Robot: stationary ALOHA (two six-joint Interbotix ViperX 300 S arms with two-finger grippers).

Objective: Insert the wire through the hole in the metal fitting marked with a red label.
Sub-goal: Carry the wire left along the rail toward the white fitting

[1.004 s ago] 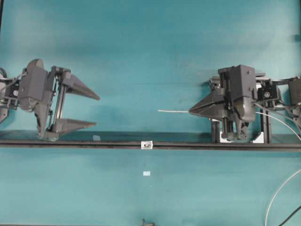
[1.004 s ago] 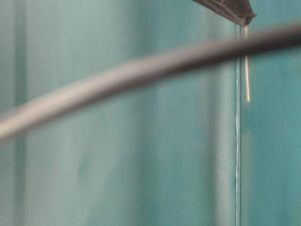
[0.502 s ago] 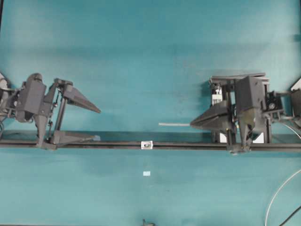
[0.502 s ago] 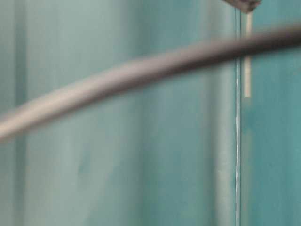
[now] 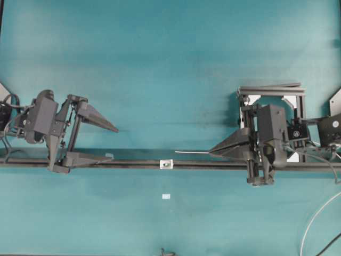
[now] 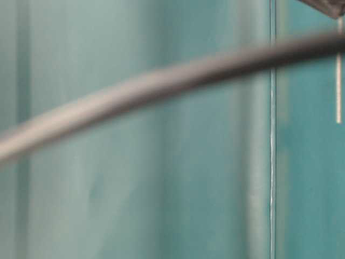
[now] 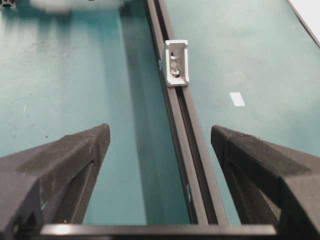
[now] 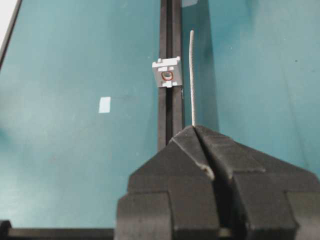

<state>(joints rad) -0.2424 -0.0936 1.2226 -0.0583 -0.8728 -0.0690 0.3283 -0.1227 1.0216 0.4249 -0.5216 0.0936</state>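
1 short free length of the wire (image 5: 192,152) sticks out leftward from the closed tips of the right gripper (image 5: 212,152), just right of centre in the overhead view. Its free end stops a little right of and slightly above the metal fitting (image 5: 167,164), not touching it. In the right wrist view the wire (image 8: 192,75) runs straight up the frame from the pinched jaws, beside the right edge of the black rail (image 8: 170,75), its tip higher in the frame than the fitting (image 8: 166,73) and off to its right. The hole (image 8: 167,76) shows there as a dark spot ringed in red at the fitting's centre; the wire is not in it.

The fitting sits on the rail (image 5: 133,163), which crosses the overhead view from left to right at lower middle. 1 small pale paper square (image 5: 166,197) lies on the teal table (image 5: 160,64) below the fitting, well apart from the rail.

The left gripper (image 5: 114,143) is at the left of the overhead view with its 2 fingers spread wide, holding nothing; the lower finger lies along the rail, the upper one above it. In the left wrist view the rail (image 7: 187,150) runs up between the fingers toward the fitting (image 7: 176,63) at upper centre.

The table-level view is blurred: a thick dark cable (image 6: 135,91) arcs across it, and the wire (image 6: 338,75) hangs at the right edge.
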